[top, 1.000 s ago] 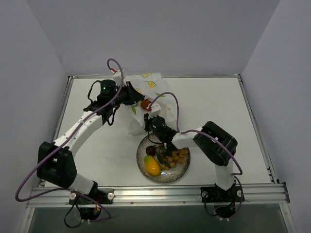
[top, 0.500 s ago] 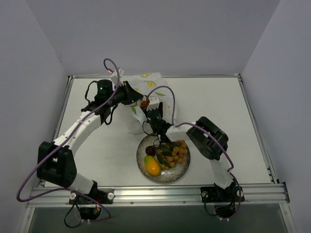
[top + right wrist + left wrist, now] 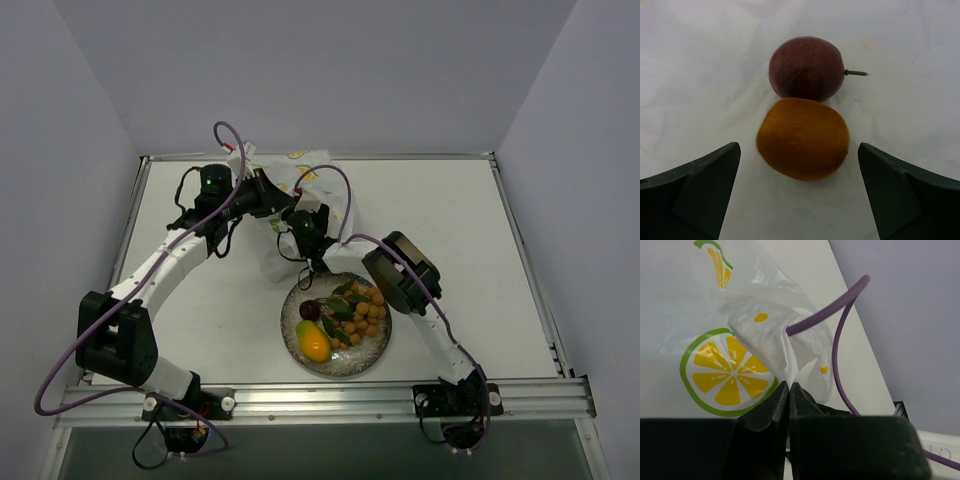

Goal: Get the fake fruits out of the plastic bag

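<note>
The plastic bag (image 3: 322, 181), white with citrus prints, lies at the back of the table. My left gripper (image 3: 273, 196) is shut on a fold of the plastic bag (image 3: 771, 337), pinched right at the left gripper (image 3: 789, 386) tips. My right gripper (image 3: 298, 224) sits at the bag's mouth, open. In the right wrist view an orange ball (image 3: 803, 138) lies on the white plastic between the spread fingers of the right gripper (image 3: 799, 147), untouched, with a maroon ball (image 3: 807, 67) just beyond it. On the plate (image 3: 376, 352) lie a mango (image 3: 313, 342), a maroon ball (image 3: 311, 310) and the berry bunch (image 3: 362, 314).
A purple cable (image 3: 840, 355) loops beside the bag's held fold. The table's raised rim (image 3: 320, 157) runs just behind the bag. The right arm's elbow (image 3: 400, 272) hangs over the plate's far right side.
My right gripper has swung from the plate's far rim down to the bag's mouth and has opened wide. The left gripper has kept its hold on the bag.
</note>
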